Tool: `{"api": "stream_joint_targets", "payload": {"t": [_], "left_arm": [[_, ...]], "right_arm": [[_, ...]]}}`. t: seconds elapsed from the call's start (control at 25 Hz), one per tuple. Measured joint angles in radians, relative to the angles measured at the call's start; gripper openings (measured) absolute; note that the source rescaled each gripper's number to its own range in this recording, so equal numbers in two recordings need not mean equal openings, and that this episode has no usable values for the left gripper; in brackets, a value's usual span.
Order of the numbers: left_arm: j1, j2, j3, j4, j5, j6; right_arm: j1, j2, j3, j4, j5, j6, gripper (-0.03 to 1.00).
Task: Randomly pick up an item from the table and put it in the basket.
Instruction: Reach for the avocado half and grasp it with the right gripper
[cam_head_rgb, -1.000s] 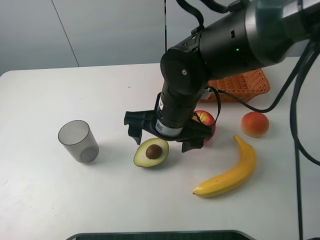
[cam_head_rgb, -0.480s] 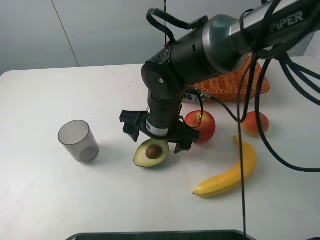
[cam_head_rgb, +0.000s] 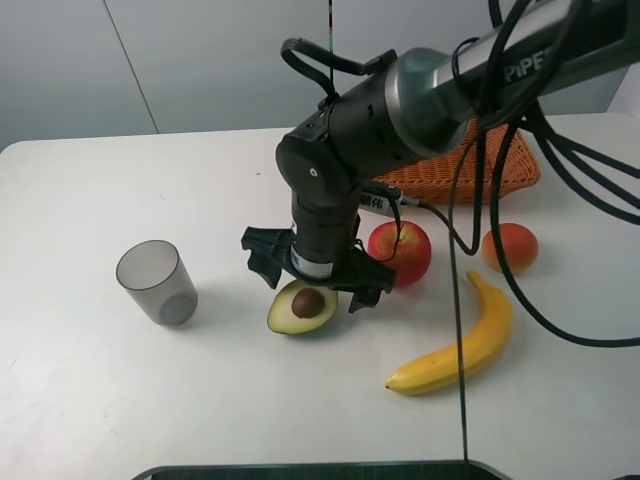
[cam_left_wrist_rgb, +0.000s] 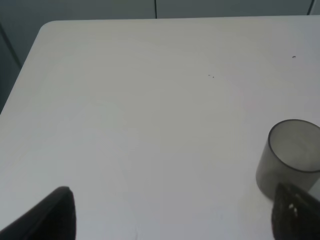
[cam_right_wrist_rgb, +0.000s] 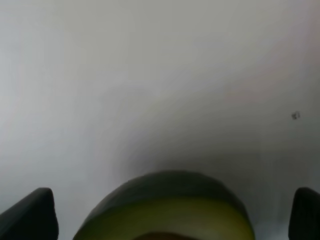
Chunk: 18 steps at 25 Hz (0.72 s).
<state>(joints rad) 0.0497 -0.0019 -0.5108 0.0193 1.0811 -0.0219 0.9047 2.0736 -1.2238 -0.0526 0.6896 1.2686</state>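
In the grasping step, the right fingers (cam_head_rgb: 260, 256) stand apart over the avocado (cam_head_rgb: 303, 306), which lies on the desk (cam_head_rgb: 100, 380) left of the apple (cam_head_rgb: 402, 252); next they probably must lower and close.

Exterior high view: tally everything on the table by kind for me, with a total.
Avocado half: 1
Apple: 1
Banana: 1
Peach-like fruit: 1
Cup: 1
Basket: 1
Total: 6
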Motion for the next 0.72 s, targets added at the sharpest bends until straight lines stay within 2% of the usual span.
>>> {"api": "stream_joint_targets", "payload": {"t": [0.36, 0.64, 0.68, 0.72], "left_arm": [[0.000, 0.000, 0.000, 0.000, 0.000, 0.000], [0.000, 0.000, 0.000, 0.000, 0.000, 0.000], [0.000, 0.000, 0.000, 0.000, 0.000, 0.000], [0.000, 0.000, 0.000, 0.000, 0.000, 0.000]], "right_arm": [[0.000, 0.042, 0.000, 0.063, -0.013, -0.032, 1.00], [0.000, 0.042, 0.000, 0.063, -0.023, -0.036, 1.00], [0.000, 0.042, 0.000, 0.053, -0.025, -0.034, 0.88], [0.000, 0.042, 0.000, 0.053, -0.025, -0.034, 0.59]]}}
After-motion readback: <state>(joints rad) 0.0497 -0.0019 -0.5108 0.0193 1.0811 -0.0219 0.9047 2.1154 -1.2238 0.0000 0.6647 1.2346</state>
